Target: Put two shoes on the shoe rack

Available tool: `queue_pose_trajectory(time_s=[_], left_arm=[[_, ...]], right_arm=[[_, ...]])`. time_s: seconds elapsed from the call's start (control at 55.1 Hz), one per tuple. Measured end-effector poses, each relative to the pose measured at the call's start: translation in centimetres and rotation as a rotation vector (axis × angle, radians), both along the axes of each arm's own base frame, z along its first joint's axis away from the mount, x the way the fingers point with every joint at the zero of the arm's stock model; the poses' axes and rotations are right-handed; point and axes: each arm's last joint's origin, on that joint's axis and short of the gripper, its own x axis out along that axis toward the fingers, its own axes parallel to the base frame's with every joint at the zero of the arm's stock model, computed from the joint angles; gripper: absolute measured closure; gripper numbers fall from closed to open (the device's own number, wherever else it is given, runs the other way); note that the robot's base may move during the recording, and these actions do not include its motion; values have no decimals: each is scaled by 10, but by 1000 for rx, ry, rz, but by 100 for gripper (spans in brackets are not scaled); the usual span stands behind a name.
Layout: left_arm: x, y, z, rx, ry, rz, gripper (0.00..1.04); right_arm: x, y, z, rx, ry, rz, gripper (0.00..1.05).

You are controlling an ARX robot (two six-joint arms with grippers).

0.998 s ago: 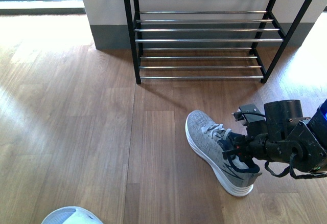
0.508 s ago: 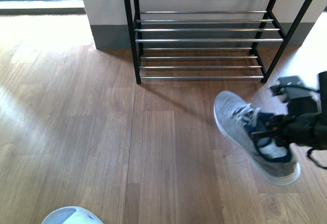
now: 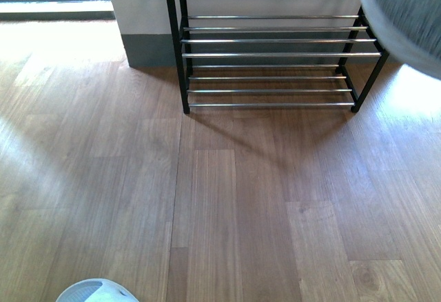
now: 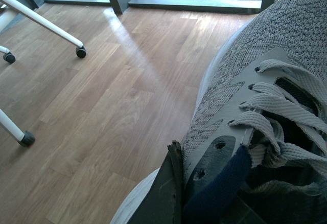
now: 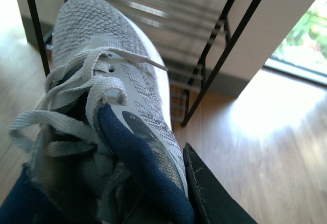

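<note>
Two grey knit sneakers are held off the wooden floor. In the left wrist view my left gripper [image 4: 204,183] is shut on the collar of one grey knit sneaker [image 4: 265,81], with a dark finger [image 4: 163,193] outside its side. My right gripper [image 5: 163,183] is shut on the other sneaker [image 5: 102,45], whose toe points at the shoe rack [image 5: 225,45]. The front view shows the black-framed rack [image 3: 275,54] with chrome bars, all visible tiers bare, and a blurred part of a sneaker [image 3: 406,12] in the upper right corner. Neither arm appears there.
A pale rounded object [image 3: 96,292] pokes in at the lower left edge of the front view. A grey wall base [image 3: 148,50] stands left of the rack. Castors of a white wheeled frame [image 4: 80,52] rest on the floor near a window.
My right gripper has lifted its sneaker off the floor, up and to the right. The arm has left the front view and only the blurred shoe remains at the top right.
</note>
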Motion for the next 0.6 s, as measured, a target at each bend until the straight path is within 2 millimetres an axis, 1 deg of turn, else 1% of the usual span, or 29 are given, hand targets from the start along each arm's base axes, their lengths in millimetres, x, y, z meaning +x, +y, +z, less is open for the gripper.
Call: queue_pose_trajectory(time_s=[0.018, 0.073, 0.2, 0.599], left_arm=[[0, 0, 0, 0, 0, 0, 103], [0, 0, 0, 0, 0, -1, 103], [0, 0, 0, 0, 0, -1, 103], [0, 0, 0, 1, 1, 1, 103]], right_arm=[[-2, 0, 3, 0, -19, 2, 103], [-2, 0, 4, -2, -26, 0, 103], [-2, 0, -1, -10, -5, -3, 103], [-2, 1, -1, -25, -3, 5, 103]])
